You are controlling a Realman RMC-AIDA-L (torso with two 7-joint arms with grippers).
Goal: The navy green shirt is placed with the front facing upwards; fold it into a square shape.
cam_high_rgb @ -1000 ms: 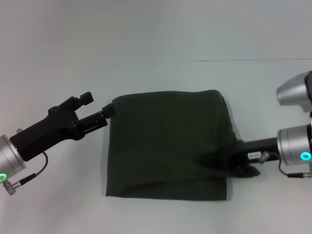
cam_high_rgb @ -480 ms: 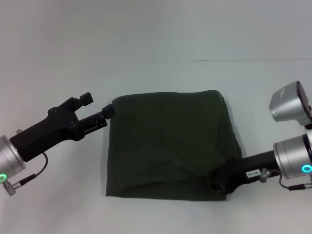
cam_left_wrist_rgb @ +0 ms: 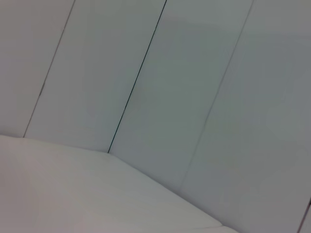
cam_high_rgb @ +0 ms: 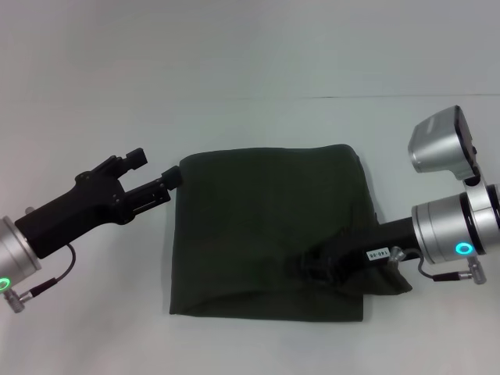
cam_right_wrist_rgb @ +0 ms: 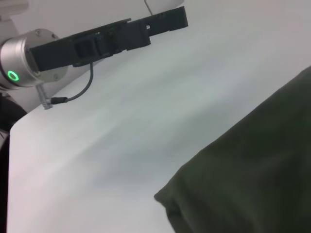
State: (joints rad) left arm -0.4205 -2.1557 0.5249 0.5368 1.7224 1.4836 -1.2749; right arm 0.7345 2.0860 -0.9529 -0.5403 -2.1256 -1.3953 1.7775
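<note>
The white table [cam_high_rgb: 258, 55] fills the head view, with a thin dark seam line running across its far right part. On it, just in front of the robot, lies the navy green shirt [cam_high_rgb: 266, 211], folded into a roughly square block with its plain green side up; no lettering shows. Its near edge is straight, its far edge rounded and a little puffy, and a small flap of cloth sticks out at the near right corner.

The right arm reaches in from the right, low over the shirt's near right part. The right claw [cam_high_rgb: 316, 264] lies on the cloth there, dark against dark, and I cannot tell whether its fingers are apart or together. The right wrist view shows a corner of the shirt [cam_right_wrist_rgb: 243, 174] lying on the table.

The left arm comes in from the left, raised. The left claw [cam_high_rgb: 154, 167] sits just beside the shirt's far left corner with its two fingers apart, the nearer fingertip close to or touching the cloth edge; which, I cannot tell. It grips nothing.
</note>
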